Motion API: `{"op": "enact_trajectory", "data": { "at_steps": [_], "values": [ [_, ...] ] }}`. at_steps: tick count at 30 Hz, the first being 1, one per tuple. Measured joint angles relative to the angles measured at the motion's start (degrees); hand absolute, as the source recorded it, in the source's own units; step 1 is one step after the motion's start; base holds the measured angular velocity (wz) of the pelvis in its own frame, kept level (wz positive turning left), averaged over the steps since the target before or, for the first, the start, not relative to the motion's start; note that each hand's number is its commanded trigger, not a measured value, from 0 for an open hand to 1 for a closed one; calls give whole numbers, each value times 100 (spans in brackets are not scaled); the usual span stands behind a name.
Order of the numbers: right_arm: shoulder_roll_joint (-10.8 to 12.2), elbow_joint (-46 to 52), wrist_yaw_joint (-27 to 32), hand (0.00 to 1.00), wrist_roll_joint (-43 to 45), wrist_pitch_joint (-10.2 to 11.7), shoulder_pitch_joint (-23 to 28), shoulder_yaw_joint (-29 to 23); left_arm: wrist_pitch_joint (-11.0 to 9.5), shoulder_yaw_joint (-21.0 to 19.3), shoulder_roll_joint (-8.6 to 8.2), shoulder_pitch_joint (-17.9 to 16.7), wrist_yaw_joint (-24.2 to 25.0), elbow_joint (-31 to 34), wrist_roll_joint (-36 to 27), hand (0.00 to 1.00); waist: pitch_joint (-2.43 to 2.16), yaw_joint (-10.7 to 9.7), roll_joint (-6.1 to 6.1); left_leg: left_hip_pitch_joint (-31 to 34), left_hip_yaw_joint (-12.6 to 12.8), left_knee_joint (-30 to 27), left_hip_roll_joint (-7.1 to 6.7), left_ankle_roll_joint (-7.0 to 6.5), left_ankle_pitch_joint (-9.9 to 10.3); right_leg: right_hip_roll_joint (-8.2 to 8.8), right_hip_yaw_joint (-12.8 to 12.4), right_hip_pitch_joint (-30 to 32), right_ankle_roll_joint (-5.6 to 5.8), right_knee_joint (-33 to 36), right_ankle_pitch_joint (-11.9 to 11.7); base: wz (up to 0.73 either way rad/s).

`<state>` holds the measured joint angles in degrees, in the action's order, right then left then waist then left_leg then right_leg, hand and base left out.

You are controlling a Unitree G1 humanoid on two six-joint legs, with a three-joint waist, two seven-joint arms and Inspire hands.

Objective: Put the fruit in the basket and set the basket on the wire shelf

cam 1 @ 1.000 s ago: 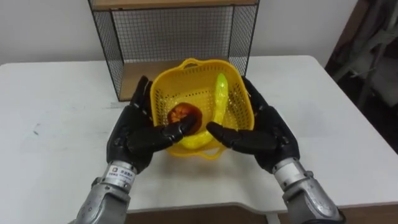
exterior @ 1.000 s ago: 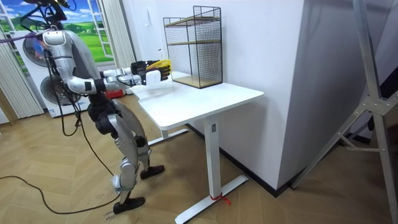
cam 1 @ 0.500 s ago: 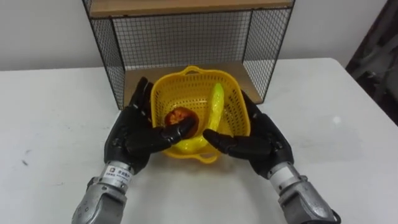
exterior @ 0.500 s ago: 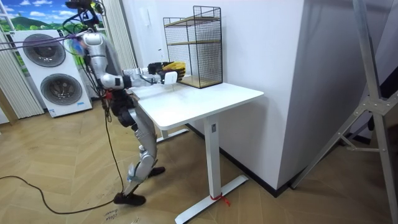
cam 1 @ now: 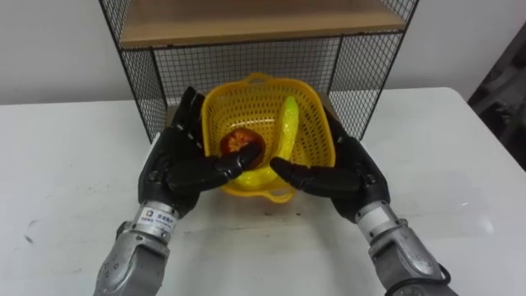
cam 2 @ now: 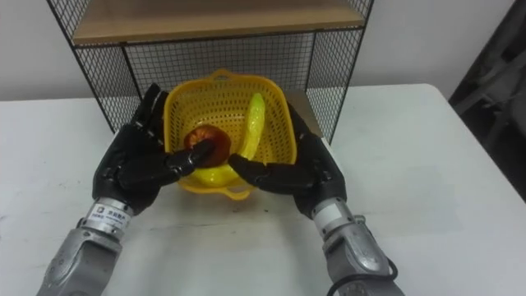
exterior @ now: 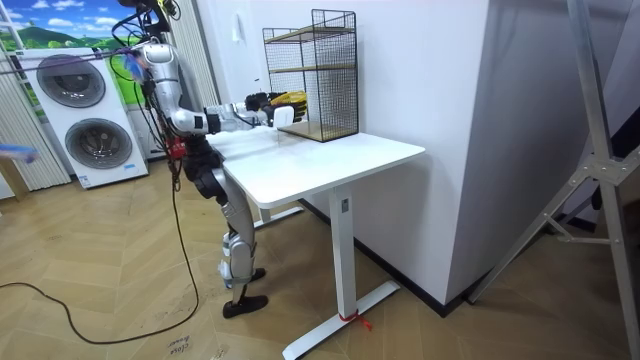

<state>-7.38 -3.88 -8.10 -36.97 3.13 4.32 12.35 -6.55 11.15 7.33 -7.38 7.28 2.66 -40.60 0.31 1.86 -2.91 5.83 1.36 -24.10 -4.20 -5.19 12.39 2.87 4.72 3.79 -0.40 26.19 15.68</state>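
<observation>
Table: a white table (cam 1: 66,164) is standing against a pale wall, and washing machines (exterior: 95,140) are showing behind the robot in the room view.
Shelf: the wire shelf (cam 1: 255,25) is sitting at the table's far edge, its open lower bay facing the robot under a wooden board.
Basket: the yellow basket (cam 1: 308,123) is hanging between the two hands, well above the table, with its far rim reaching the mouth of the lower bay.
Fruit: a banana (cam 1: 286,131) is lying in the basket with its long axis running from near to far, and a red fruit (cam 1: 240,141) is resting beside it on the left.
Left hand: the left hand (cam 1: 177,168) is pressing the basket's left side with straight fingers, its thumb reaching across the near rim.
Right hand: the right hand (cam 1: 349,177) is mirroring it on the right side, fingers straight and thumb pointing inward over the near rim.
Key relation: the bay is lying straight ahead of the basket, and both hands are equally near, so the coming move is probably a level push forward by both arms.
Change: the robot is standing closer to the table than a second ago, the shelf is looming larger in the eye view, and the basket is sitting nearer the bay.
Risk: the rim is possibly catching on the wire side.
</observation>
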Motion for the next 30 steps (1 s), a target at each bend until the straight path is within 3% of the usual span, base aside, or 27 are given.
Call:
{"op": "enact_trajectory", "data": {
  "at_steps": [4, 6, 8, 10, 15, 17, 23, 30],
  "values": [
    [13, 0, 89, 0, -81, 0, -3, 0, 31, 2, -5, 114, -13, 0, 24, 0, 4, 5, 2, -101, 32, 137, 71, 57, -44, -56, -2, -96, -58, -161, -78, -5],
    [23, 0, 130, 0, -81, 0, -6, 5, 32, 1, -3, 129, -16, -1, 24, 0, 29, 6, 28, -117, 33, 178, 77, 79, -61, -63, -4, -96, -72, -169, -80, 0],
    [17, 0, 192, 0, -79, 0, -16, 15, 56, 1, 21, 131, -16, -22, 25, 0, 101, 3, 64, -141, 32, 246, 80, 104, -89, -69, -9, -92, -92, -178, -81, 0],
    [15, 0, 234, 0, -81, 0, -16, 21, 122, -33, 25, 131, -25, -64, 25, 0, 115, 0, 77, -138, 24, 301, 89, 122, -118, -82, -5, -83, -115, -220, -95, 0],
    [2, -227, 370, 0, -99, -5, -192, 48, 256, -24, 98, 256, -90, -308, -11, 0, 123, -30, 80, -171, -1, 340, 157, 166, -169, -151, 9, -176, -182, -379, -175, 1],
    [-5, -370, 467, 0, -175, -91, -322, 40, 362, -23, 100, 469, -142, -511, -41, 0, 130, -43, 111, -208, -35, 356, 180, 178, -176, -184, 35, -268, -194, -496, -212, 6],
    [-13, -812, 738, 0, -375, -197, -918, 18, 497, -21, -72, 1182, -368, -1104, -37, 0, 128, -49, 160, -273, -45, 393, 216, 195, -190, -216, 98, -399, -209, -656, -307, 1],
    [3, -1284, 953, 0, -439, -412, -1266, 23, 803, -26, -166, 1408, -638, -1572, -37, 0, 127, 1, 174, -467, -47, 471, 243, 214, -219, -254, 92, -615, -221, -787, -371, 0]
  ]
}}
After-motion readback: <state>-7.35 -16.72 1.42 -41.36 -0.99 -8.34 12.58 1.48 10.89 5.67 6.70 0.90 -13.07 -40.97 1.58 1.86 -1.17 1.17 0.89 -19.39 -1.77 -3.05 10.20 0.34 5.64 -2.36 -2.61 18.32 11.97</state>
